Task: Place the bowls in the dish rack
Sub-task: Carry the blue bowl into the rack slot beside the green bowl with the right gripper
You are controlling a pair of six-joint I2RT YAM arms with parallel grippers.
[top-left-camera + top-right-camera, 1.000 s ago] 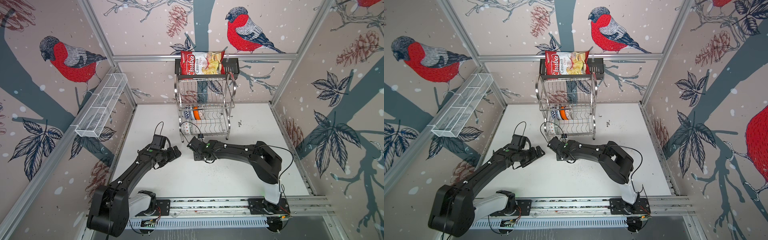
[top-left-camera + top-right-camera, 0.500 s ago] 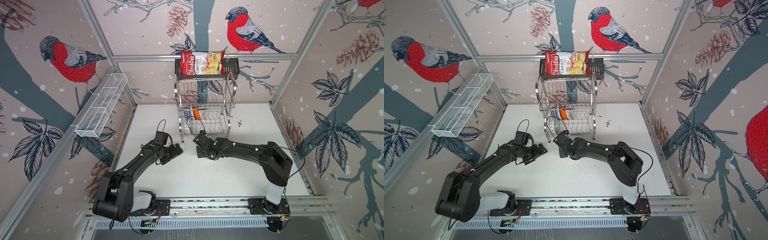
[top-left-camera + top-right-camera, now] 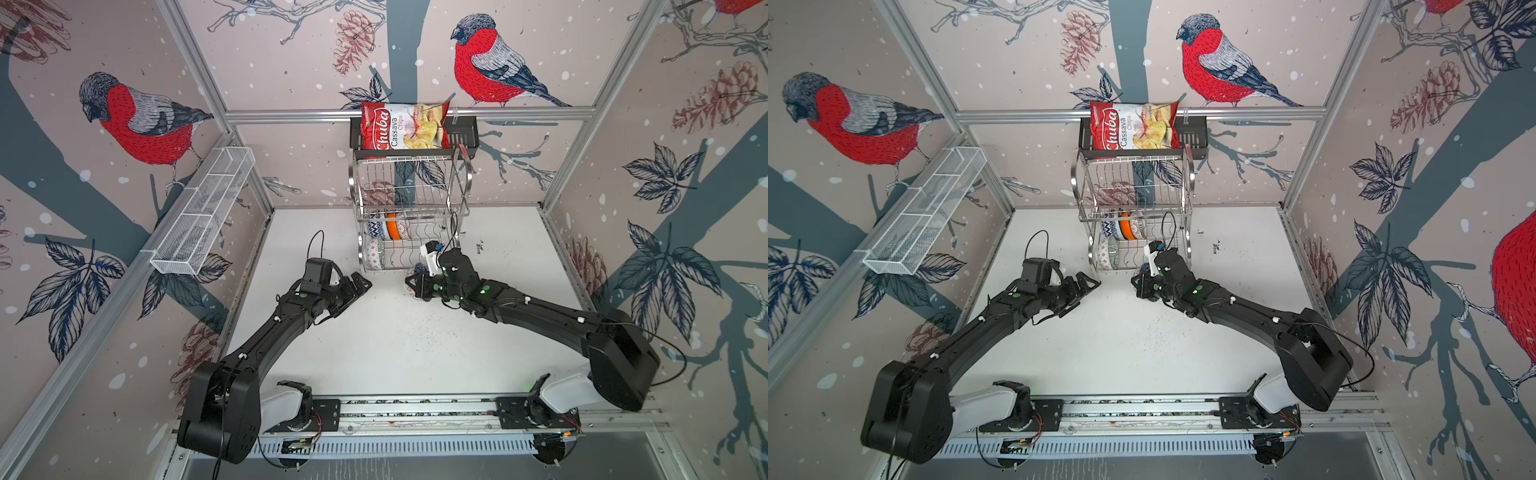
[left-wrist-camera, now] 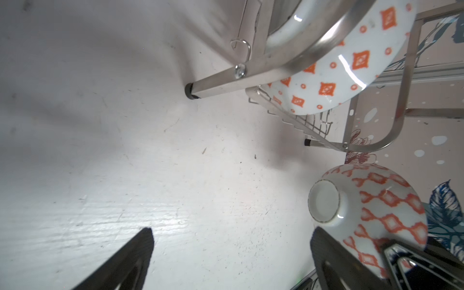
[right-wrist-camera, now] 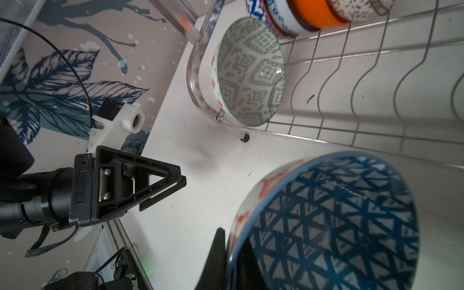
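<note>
Currently right end effector [image 5: 232,256] pinches bowl [image 5: 326,226] at rim; glazed, likely slippery, brittle; left end effector [image 3: 360,283] wide, empty.

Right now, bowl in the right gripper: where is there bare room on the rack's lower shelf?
Free: the lower shelf's wire slots between the grey-green bowl and the dish rack's right-hand frame. Crowded: the left end, where that bowl, the orange bowl and their neighbours stand.

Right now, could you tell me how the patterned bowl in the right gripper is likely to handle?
The bowl looks glazed and shiny, so probably slippery and breakable. The right gripper pinches only its rim, so it may swivel. Round with a small foot, it could roll if dropped.
</note>
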